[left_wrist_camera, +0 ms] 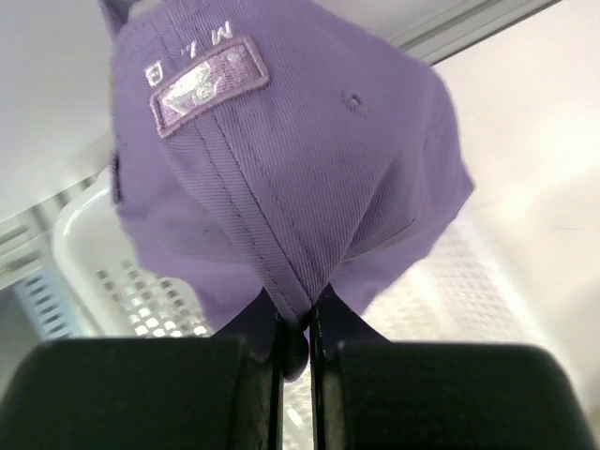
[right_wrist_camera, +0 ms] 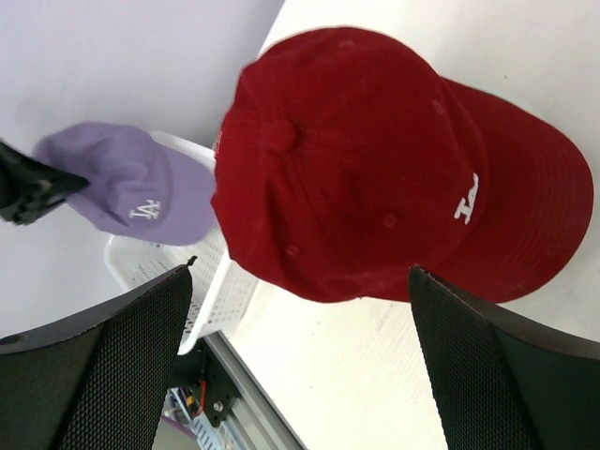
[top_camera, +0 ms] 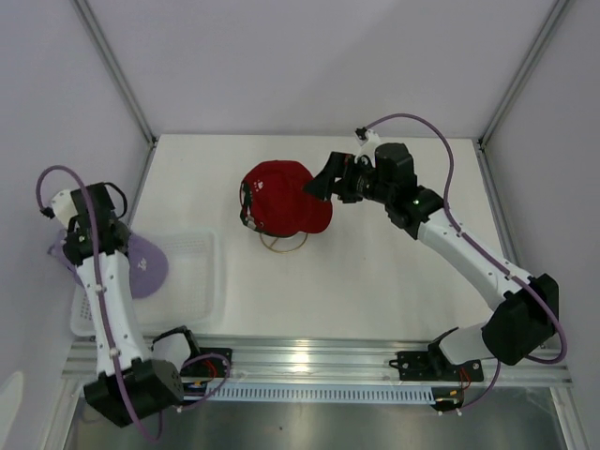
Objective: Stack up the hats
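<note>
A lavender hat [top_camera: 147, 264] hangs over the white mesh basket [top_camera: 192, 272] at the left, pinched at its back seam by my left gripper [top_camera: 116, 246]. In the left wrist view the jaws [left_wrist_camera: 295, 328] are shut on a fold of the lavender hat [left_wrist_camera: 281, 141]. A red hat [top_camera: 281, 197] sits on top of a pile at the table's middle, brim toward the right; dark and white edges show under its left rim. My right gripper [top_camera: 319, 184] hovers open just right of the red hat [right_wrist_camera: 375, 159], fingers [right_wrist_camera: 122, 347] wide with nothing between them. The right wrist view also catches the lavender hat [right_wrist_camera: 141, 187].
A gold wire ring [top_camera: 282, 246] pokes out below the red hat. The basket's rim [left_wrist_camera: 80, 234] lies under the lavender hat, near the left wall. The aluminium rail [top_camera: 309, 361] with both arm bases runs along the near edge.
</note>
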You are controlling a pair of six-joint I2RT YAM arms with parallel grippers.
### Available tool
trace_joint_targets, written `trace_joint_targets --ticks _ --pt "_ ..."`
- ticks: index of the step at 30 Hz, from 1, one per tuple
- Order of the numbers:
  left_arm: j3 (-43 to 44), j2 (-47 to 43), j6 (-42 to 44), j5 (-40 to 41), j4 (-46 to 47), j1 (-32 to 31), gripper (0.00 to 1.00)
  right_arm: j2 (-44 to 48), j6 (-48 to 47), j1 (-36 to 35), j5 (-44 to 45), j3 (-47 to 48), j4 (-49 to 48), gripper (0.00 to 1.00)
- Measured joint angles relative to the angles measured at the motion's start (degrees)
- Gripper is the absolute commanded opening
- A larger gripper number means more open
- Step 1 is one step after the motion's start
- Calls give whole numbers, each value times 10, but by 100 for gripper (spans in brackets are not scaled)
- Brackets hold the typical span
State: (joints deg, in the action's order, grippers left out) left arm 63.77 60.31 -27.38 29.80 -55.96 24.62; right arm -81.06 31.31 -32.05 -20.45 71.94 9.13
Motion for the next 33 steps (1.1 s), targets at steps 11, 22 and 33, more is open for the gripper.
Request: trace_joint_targets --ticks 11,22,33 --pt "195 -169 -111 -186 -21 -5 1 12 10 -19 4 66 -23 100" --pt "248 -136 -285 -417 -14 -5 1 -27 39 -102 0 106 -87 100" --pt "225 -135 -486 -566 92 -7 1 -65 77 -119 -2 120 -168 99"
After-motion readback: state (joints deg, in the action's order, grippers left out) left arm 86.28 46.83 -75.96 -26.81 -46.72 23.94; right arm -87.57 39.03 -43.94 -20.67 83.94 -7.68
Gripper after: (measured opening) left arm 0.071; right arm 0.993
